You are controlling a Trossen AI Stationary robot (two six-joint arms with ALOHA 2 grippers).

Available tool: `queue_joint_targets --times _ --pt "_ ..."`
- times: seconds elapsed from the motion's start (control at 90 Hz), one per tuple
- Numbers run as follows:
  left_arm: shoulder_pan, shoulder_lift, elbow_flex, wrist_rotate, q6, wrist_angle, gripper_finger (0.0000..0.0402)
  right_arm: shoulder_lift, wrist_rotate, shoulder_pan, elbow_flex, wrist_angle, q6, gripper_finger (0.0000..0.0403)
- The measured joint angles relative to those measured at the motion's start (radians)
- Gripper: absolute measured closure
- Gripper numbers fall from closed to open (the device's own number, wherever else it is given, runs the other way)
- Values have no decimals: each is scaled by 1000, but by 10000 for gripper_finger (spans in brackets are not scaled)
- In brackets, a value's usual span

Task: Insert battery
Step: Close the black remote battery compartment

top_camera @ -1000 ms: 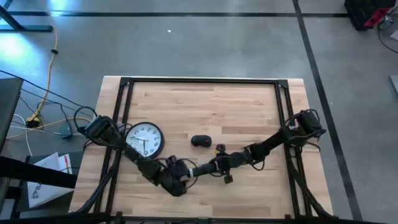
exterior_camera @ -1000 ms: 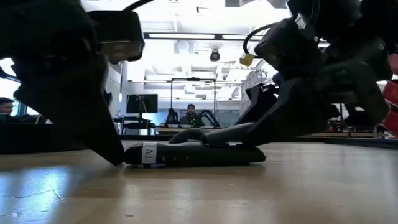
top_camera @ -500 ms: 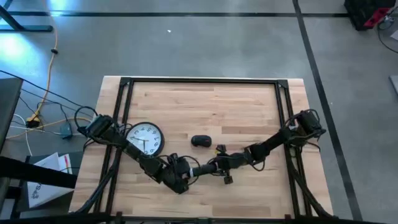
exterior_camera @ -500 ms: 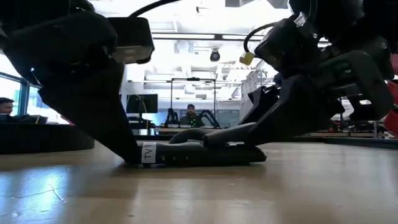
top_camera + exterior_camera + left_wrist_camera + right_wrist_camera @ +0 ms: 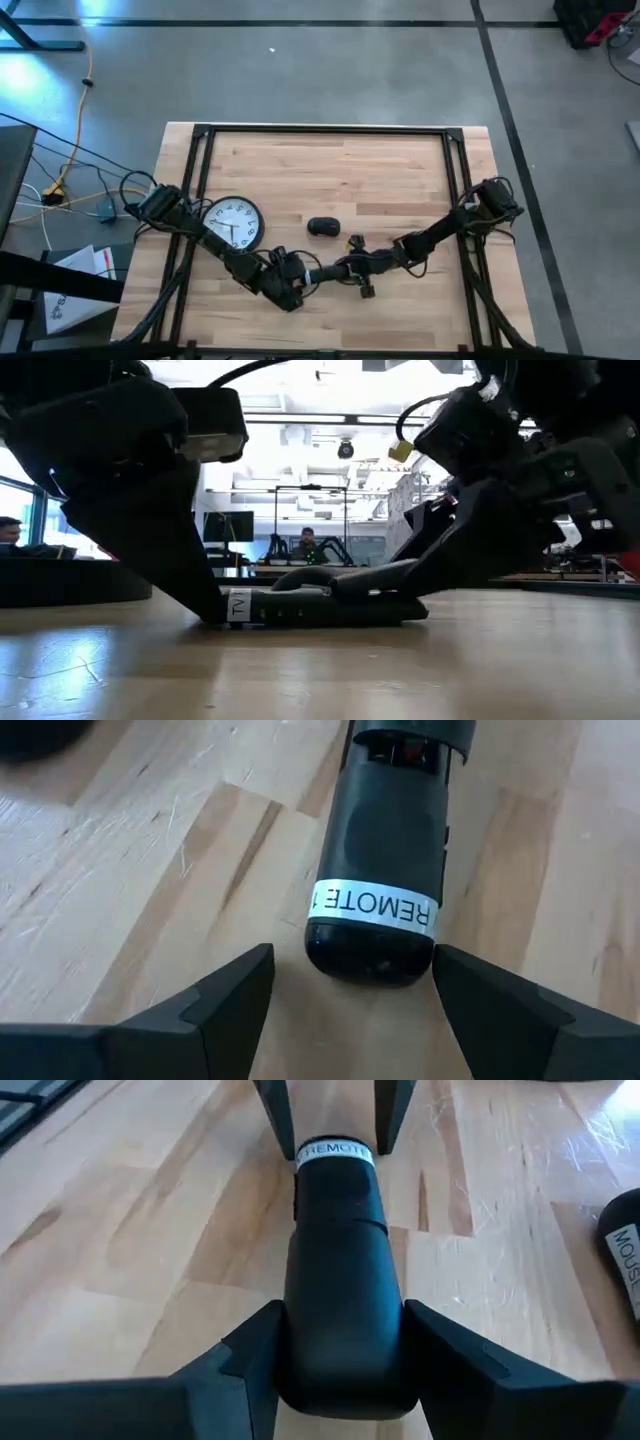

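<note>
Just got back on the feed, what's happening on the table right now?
Both arms are working on a black remote lying flat near the table's front edge. The right gripper clamps one end; the left gripper is open, its fingers straddling the labelled end. A wall clock and a mouse sit nearby, untouched. No battery shows.

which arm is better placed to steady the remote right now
Right. The right pincer already straddles the remote at one end, while the left pincer sits open just off the labelled end.
</note>
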Motion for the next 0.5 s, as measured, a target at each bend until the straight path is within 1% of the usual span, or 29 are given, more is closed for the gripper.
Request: queue_joint_targets --times 0.111,0.5 --pt "0 0 0 1 0 0 144 29 -1 0 1 37 -4 246" --pt "-1 1 0 0 10 3 145 30 -3 -5 33 -22 -34 246"
